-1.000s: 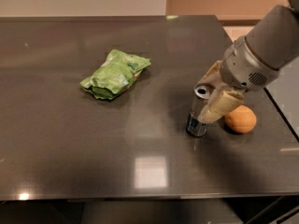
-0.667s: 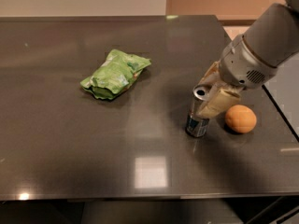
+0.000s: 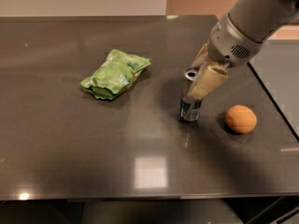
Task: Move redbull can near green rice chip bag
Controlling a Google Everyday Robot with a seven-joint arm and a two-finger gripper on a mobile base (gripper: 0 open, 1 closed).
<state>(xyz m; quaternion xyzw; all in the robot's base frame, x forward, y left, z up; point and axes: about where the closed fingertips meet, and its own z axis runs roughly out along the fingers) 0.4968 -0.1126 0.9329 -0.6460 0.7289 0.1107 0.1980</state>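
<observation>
1. Right now the pale beige fingers (image 3: 209, 80) are closed around the upper half of the redbull can (image 3: 189, 108). One finger lies across the can's right front and the other sits behind its rim.
2. So the gripper (image 3: 194, 83) has the can in its hold, over the right-centre part of the dark table (image 3: 70, 148).
3. The can stands roughly upright, pull-tab top facing up and dark blue band low down. Its base is at the tabletop, though I cannot tell whether it rests there or hangs just above.
4. Above the fingers, the grey wrist housing (image 3: 231, 43) slants up and to the right into the thick grey arm (image 3: 261, 13), which leaves the view at the top right corner.
5. To the right of the can, near it but apart, an orange fruit (image 3: 241, 118) lies on the table.
6. To the left, well apart from the can and a little farther back, lies the crumpled green rice chip bag (image 3: 114, 73).
</observation>
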